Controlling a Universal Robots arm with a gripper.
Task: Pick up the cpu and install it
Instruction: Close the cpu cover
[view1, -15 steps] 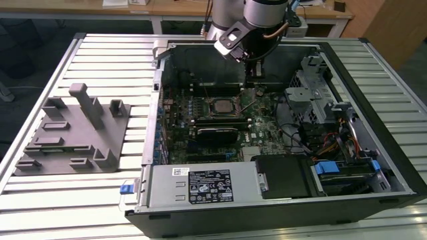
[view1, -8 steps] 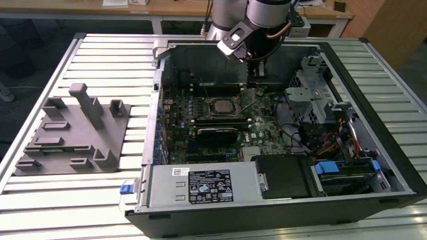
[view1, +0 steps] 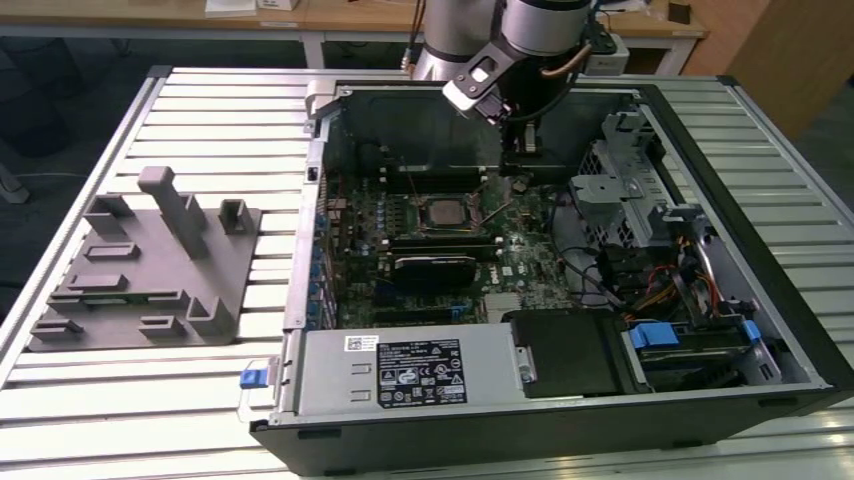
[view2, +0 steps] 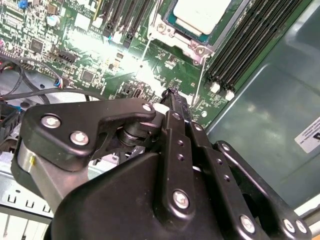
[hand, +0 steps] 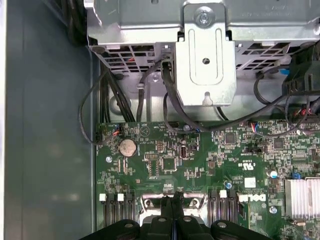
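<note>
The cpu lies flat in its socket in the middle of the motherboard, inside the open computer case; its pale silvery top also appears in the second wrist view, framed by the metal socket bracket. My gripper hangs inside the case above the board, toward the exterior view's right of the socket and apart from the cpu. Its black fingers are pressed together with nothing between them in both wrist views. A thin wire socket lever runs beside the fingertip.
A grey plastic tray with upright posts sits on the slatted table at the exterior view's left. Inside the case are a black module, a metal drive cage, loose cables and a power supply.
</note>
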